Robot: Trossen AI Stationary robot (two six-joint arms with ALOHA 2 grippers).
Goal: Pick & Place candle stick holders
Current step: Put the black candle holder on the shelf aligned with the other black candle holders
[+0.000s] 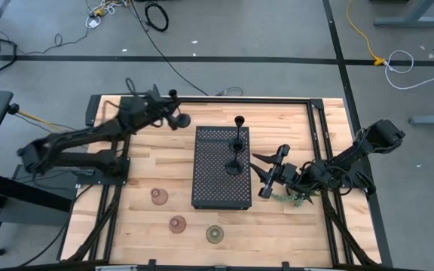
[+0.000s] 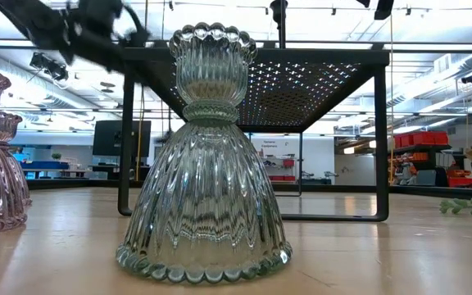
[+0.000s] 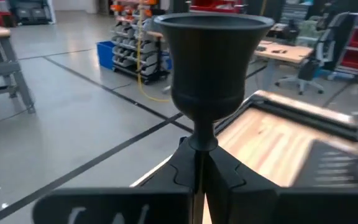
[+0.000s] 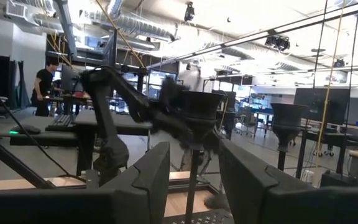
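Your left hand (image 1: pixel 173 114) is clamped on a black holder's (image 3: pixel 211 74) stem at the bench's (image 1: pixel 142 226) far left, apparently lifted clear, though the overhead view blurs there. Your right hand (image 1: pixel 266 175), jaws parted and empty, waits just right of the tray (image 1: pixel 209 188). Two black holders (image 1: pixel 238 143) already stand on the tray. Three glass cups (image 1: pixel 159 196) remain on the near bench, left of centre, so you are perhaps halfway.
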